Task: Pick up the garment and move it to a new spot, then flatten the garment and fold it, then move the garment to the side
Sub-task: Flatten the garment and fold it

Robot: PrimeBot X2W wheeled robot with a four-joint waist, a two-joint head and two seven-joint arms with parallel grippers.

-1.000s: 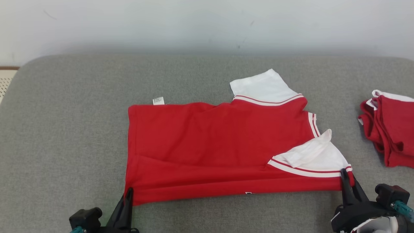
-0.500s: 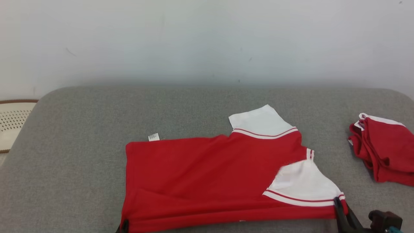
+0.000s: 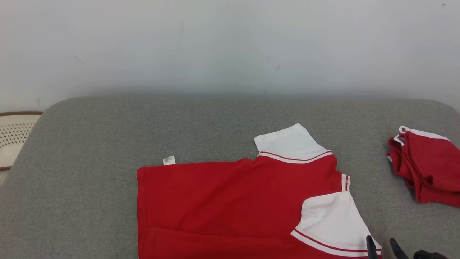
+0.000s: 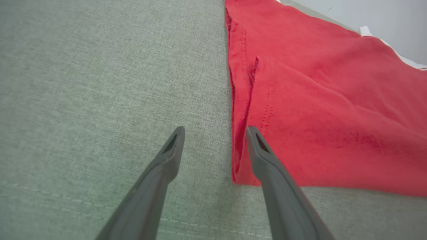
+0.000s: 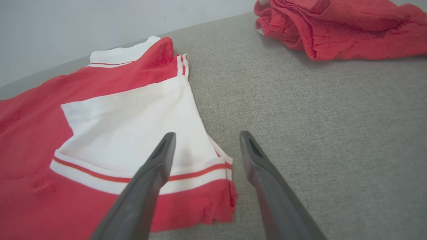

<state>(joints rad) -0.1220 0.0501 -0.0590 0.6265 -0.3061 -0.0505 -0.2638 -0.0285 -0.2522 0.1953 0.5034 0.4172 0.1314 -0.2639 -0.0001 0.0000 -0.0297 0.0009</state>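
Both left gripper point(image 4: 215, 130) and right gripper point(image 5: 206, 135) gape beside the garment point(image 3: 222, 201).

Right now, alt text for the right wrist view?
The right end effector is open over the near corner of a red shirt, one finger over its white sleeve, the other over the grey cushion. A red cloth pile lies at top right.
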